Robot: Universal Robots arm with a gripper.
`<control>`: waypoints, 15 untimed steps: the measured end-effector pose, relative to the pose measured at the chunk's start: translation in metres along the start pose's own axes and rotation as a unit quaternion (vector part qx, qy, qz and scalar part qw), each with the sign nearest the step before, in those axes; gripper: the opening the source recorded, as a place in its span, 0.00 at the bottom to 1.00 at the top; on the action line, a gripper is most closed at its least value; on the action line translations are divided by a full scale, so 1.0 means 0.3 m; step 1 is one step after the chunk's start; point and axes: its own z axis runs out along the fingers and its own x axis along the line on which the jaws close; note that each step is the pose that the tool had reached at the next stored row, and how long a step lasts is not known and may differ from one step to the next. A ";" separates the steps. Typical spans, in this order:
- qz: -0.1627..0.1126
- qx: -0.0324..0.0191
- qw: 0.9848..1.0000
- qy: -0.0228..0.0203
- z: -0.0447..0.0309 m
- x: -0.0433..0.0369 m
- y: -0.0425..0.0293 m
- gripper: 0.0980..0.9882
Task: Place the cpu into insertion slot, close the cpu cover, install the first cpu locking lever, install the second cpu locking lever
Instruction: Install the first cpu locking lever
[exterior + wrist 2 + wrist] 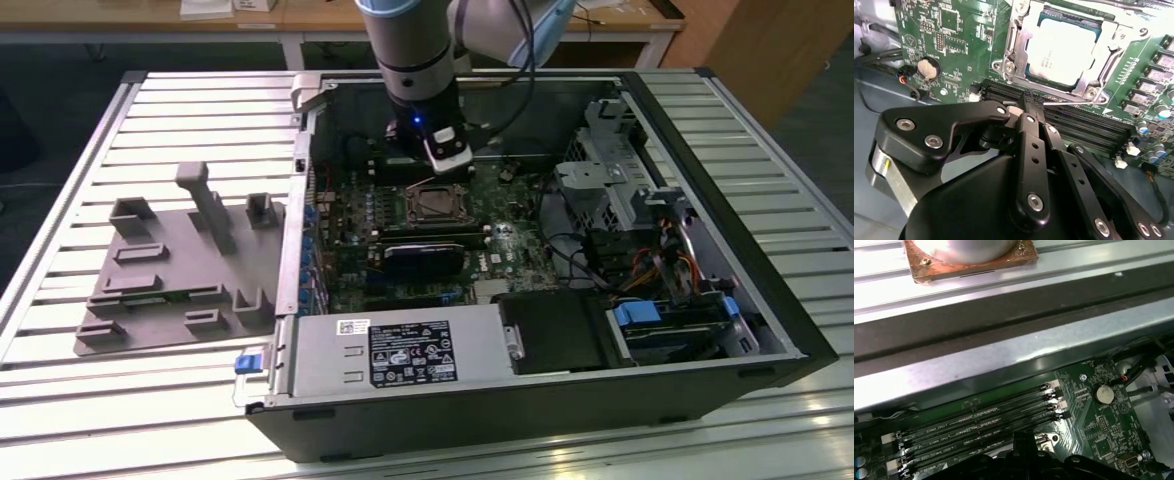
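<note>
The cpu (1064, 47) lies flat in its socket on the green motherboard, silver top up. The cpu cover (1016, 42), a silver frame, is folded down around its edges. A thin wire locking lever (1069, 102) runs along the socket's edge beside the memory slots. My gripper (1026, 102) is shut, and its black fingertips sit at the free end of that lever; I cannot tell whether they clasp it. In the exterior view the gripper (447, 165) hangs inside the open computer case, just behind the socket (434, 205).
Memory slots (1084, 127) lie right beside the socket, and a coin battery (928, 67) sits farther off. A power supply (400, 350) and drive cage (627, 190) crowd the case. On the slatted table, a grey fixture (174, 260) stands at the exterior view's left.
</note>
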 end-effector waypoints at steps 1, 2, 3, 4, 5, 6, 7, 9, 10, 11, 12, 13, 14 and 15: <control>0.003 0.000 1.000 -0.001 0.001 0.001 0.000 0.00; 0.005 0.001 1.000 -0.002 0.002 0.001 0.001 0.00; 0.008 0.001 1.000 -0.003 0.003 0.002 0.002 0.00; 0.010 0.002 1.000 -0.004 0.004 0.003 0.003 0.00; 0.012 0.002 1.000 -0.005 0.005 0.004 0.004 0.00; 0.013 0.003 1.000 -0.005 0.006 0.005 0.007 0.00; 0.014 0.003 1.000 -0.005 0.007 0.006 0.010 0.00; 0.016 0.004 1.000 -0.006 0.009 0.009 0.015 0.00; 0.017 0.004 1.000 -0.007 0.009 0.010 0.018 0.00; 0.018 0.005 1.000 -0.007 0.010 0.011 0.019 0.00; 0.020 0.006 1.000 -0.008 0.010 0.012 0.020 0.00; 0.022 0.006 1.000 -0.008 0.011 0.013 0.021 0.00; 0.024 0.007 1.000 -0.009 0.011 0.015 0.021 0.00; 0.027 0.007 1.000 -0.010 0.012 0.017 0.021 0.00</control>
